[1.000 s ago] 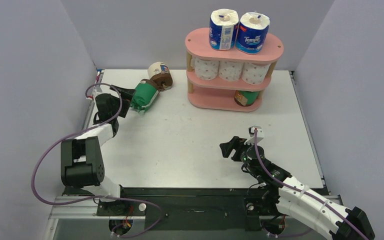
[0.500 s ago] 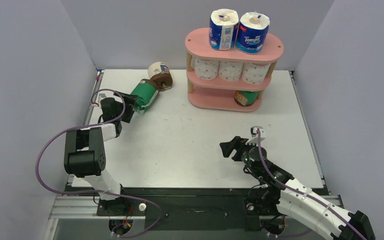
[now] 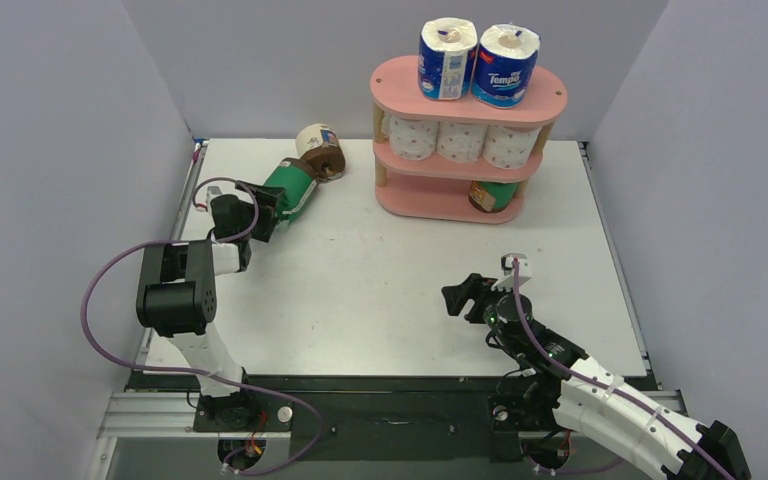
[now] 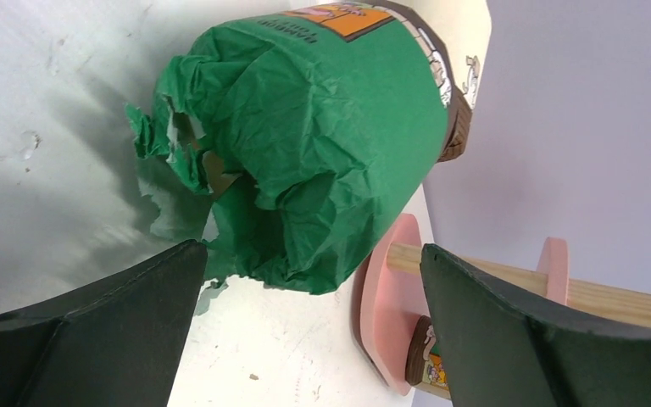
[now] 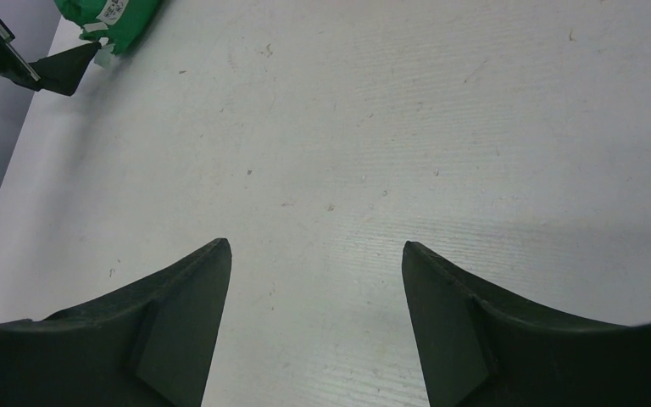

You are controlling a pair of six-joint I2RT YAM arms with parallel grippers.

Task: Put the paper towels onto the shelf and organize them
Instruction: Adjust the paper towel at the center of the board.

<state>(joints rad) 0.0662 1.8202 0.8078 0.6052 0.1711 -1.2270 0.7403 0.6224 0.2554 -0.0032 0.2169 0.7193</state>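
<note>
A green-wrapped paper towel roll (image 3: 294, 188) lies on the table at the back left, and a cream-wrapped roll (image 3: 318, 148) touches its far end. My left gripper (image 3: 261, 212) is open, its fingertips on either side of the green roll's (image 4: 322, 144) torn near end without closing on it; my left gripper (image 4: 314, 248) holds nothing. The pink shelf (image 3: 396, 76) carries two blue-white rolls (image 3: 447, 58) on top, three white dotted rolls (image 3: 460, 140) on the middle board and one green roll (image 3: 495, 194) at the bottom. My right gripper (image 3: 457, 297) (image 5: 315, 246) hovers open over bare table.
Grey walls close in the table on the left, back and right. The shelf's pink base (image 4: 386, 292) and a wooden post show behind the green roll in the left wrist view. The green roll (image 5: 106, 13) and a left finger (image 5: 68, 68) show far off in the right wrist view.
My left gripper has moved down to the green roll's near end, and its jaws have widened slightly. The right arm has hardly moved.
</note>
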